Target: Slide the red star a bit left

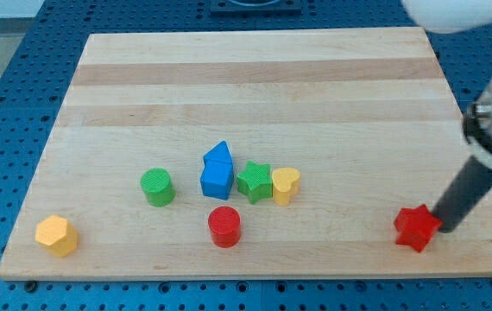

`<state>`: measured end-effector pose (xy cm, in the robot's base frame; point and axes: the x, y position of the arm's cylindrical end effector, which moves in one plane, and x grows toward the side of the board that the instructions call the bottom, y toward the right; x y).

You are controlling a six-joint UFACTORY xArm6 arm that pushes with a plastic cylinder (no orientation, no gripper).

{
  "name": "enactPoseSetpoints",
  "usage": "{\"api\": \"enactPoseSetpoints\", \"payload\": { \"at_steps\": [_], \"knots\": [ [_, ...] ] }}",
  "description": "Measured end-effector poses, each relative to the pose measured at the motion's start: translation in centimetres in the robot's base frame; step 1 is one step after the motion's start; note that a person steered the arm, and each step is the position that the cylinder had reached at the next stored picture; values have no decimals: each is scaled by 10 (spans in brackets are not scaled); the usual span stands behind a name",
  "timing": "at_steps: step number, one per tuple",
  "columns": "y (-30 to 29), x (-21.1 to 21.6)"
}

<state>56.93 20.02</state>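
Near the counter's bottom right corner lies the red star (416, 228), close to the bottom edge. My tip (444, 228) stands just to the star's right, touching it or very nearly so; the rod slants up toward the right edge. No hand exists on this rig, so there is nothing spread or pinched to report: the rod is the only tool.

Progress, as judged: the tip is placed on the correct side for a leftward push, but the star sits far to the right, so the slide appears barely begun or not yet begun. A short push toward the left edge remains.

Count of blocks, eight in all: one red star; one red cylinder (224, 226); one yellow heart (286, 185); one green star (255, 181); two blue blocks (217, 171); one green cylinder (157, 187); one yellow hexagon (57, 235) at the bottom left corner. All rest on one wooden counter (255, 78).
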Motion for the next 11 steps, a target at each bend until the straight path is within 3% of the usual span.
{"api": "enactPoseSetpoints", "payload": {
  "at_steps": [2, 3, 4, 6, 8, 11],
  "knots": [
    [3, 0],
    [51, 2],
    [55, 28],
    [44, 42],
    [-15, 14],
    [1, 20]
  ]
}}
